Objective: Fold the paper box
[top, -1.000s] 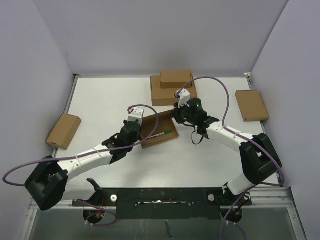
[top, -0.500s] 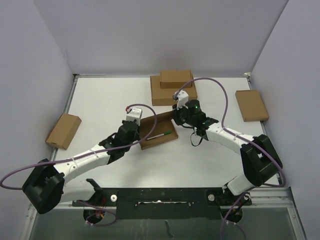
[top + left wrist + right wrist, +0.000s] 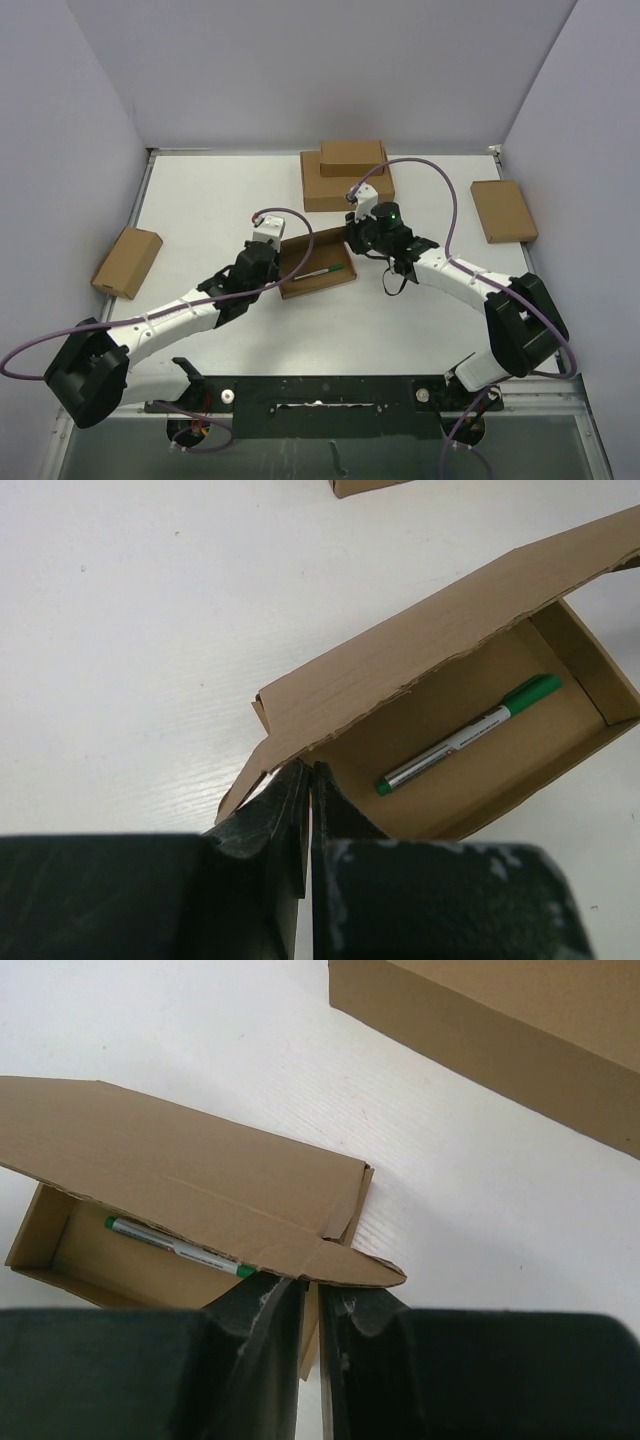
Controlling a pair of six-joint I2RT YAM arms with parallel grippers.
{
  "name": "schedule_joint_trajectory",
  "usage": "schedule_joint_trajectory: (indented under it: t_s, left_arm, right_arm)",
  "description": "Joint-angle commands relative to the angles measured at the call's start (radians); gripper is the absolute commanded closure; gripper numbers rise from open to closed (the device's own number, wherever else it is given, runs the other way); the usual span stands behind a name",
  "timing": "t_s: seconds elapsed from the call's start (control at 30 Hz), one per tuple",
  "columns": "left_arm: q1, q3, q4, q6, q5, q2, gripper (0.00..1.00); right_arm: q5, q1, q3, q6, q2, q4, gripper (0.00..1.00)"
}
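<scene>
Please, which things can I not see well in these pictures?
- Top view: the left arm and right arm cover both ends of the box, so its side flaps are hidden.
- Right wrist view: the lid covers part of the pen and most of the box floor.
- Left wrist view: the pen's print is too small to read; the right frame edge cuts off the lid's end.

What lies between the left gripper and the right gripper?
The paper box, lid half raised, with a green-capped marker lying inside. The top view shows it spanning the gap, the left gripper and right gripper each pinching an end flap.
</scene>
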Motion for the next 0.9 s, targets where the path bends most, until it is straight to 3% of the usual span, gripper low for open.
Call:
schedule_joint_trajectory:
  t_s: [0.0,0.53,0.87]
  left_arm:
    - [-0.004,0.059,0.051,-0.028,0.127,-0.031,1.0]
    - [-0.008,-0.011,0.061,-0.058,0.159,-0.057,1.0]
    - [-0.018,-0.014,0.065,-0.068,0.169,-0.057,1.0]
  right_arm:
    - [-0.108,0.053,0.009,0.067,-0.016,-0.064,0.89]
    - [-0.07,0.052,-0.12,0.002,-0.089,-0.077,0.89]
    - [-0.127,0.023,-0.163,0.04,-0.094,-0.076,0.88]
